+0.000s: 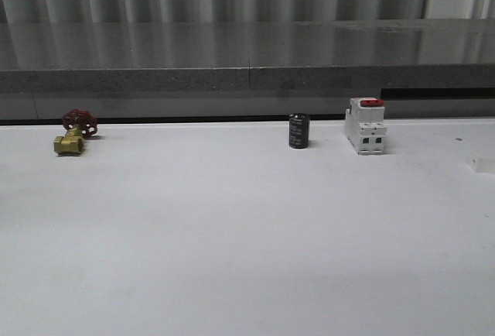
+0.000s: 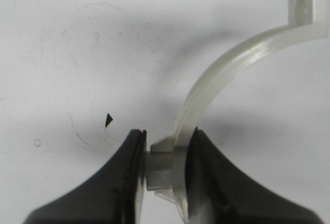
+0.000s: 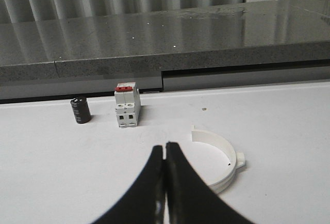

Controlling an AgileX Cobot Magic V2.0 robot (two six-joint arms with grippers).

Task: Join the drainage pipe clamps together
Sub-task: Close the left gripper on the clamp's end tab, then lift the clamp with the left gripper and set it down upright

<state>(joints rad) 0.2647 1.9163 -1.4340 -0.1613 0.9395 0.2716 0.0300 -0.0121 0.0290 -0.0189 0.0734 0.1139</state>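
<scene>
One drainage pipe clamp (image 2: 206, 79), a translucent white half-ring, is held just above the white table. My left gripper (image 2: 165, 157) is shut on it at one end tab. Its arc curves away from the fingers to a free square tab (image 2: 308, 4). The other clamp (image 3: 229, 175), also a white half-ring, lies flat on the table in the right wrist view. It sits well below and beyond my right gripper (image 3: 165, 147). That gripper is shut with nothing between its fingers.
Along the table's far edge stand a brass valve with a red handwheel (image 1: 75, 136), a black cylinder (image 1: 299, 131) (image 3: 80, 110) and a white breaker with a red top (image 1: 366, 125) (image 3: 127, 111). A grey stone ledge (image 1: 247, 57) runs behind them.
</scene>
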